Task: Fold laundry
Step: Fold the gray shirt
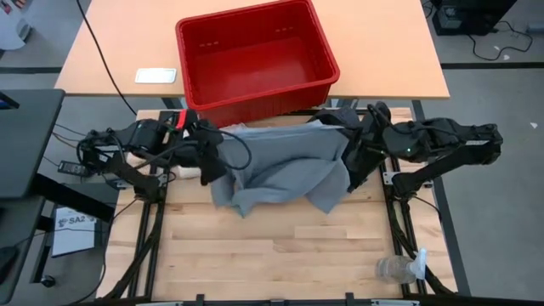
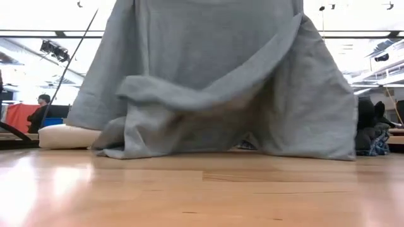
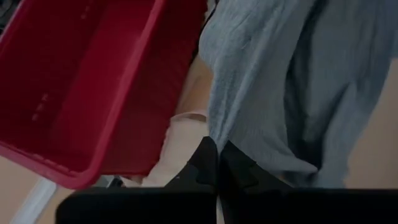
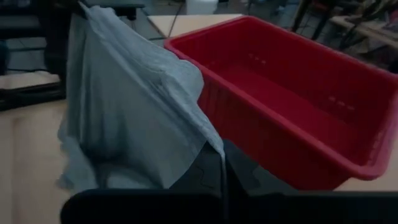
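Your left gripper has its jaws pressed together right on the edge of the light grey T-shirt, and the cloth climbs away from the fingertips in long folds. Same story on the other side: your right gripper is pinched shut on another edge of that shirt, with the fabric running up and away from the jaws toward the far arm.

So the T-shirt is stretched between the two grippers, lifted along its top edge just in front of the red plastic bin. The low camera shows it hanging like a curtain, with the bottom hem bunched and resting on the wooden table.

Just beside the left jaws, on the outer side, there's a cream cloth thing lying on the table; can't tell what it is exactly. Near the right jaws there's a dark garment piled at the table edge, with a bit of blue-and-white plaid poking out under it.

Well away from both grippers, a clear plastic bottle lies on the near right corner. A person sits way off in the room behind.
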Motion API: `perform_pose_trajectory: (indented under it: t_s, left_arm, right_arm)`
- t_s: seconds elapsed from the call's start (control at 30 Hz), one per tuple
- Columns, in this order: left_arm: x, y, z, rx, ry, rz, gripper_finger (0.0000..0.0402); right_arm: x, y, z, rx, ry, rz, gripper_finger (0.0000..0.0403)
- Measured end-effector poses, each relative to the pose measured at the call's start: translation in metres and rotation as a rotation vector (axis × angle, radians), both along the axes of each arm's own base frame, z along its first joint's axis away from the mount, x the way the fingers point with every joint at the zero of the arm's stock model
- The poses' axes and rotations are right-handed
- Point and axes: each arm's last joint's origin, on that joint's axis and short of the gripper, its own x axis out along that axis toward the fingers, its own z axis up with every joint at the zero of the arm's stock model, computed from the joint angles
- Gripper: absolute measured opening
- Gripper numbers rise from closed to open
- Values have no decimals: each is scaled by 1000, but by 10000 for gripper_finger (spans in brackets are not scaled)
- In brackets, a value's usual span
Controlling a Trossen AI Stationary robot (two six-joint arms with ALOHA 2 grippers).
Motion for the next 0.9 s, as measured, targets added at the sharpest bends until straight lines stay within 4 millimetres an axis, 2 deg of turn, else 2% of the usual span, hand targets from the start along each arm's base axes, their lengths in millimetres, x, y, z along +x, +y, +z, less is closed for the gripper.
perform_pose_trajectory:
  t_s: [0.13, 0.33, 0.47, 0.67, 0.73, 0.9]
  left_arm:
    - [-1, 8, 2, 69, 21, 12, 0]
    - [-12, 25, 18, 288, 50, 69, 0]
    - [-27, 32, 50, 379, -33, 98, 0]
    - [-59, 30, 113, 420, -331, 45, 0]
    - [-72, 27, 127, 469, -410, -16, 0]
    - [-86, 15, 152, 554, -536, -156, 0]
  right_arm:
    - [0, -3, 2, -130, 27, -79, 2]
    - [7, -8, 23, -378, 13, -104, 2]
    - [9, -10, 43, -493, -58, -172, 2]
    - [3, -2, 70, -590, -192, -204, 3]
    - [1, 2, 74, -625, -179, -205, 3]
    - [-3, 11, 77, -681, -69, -231, 3]
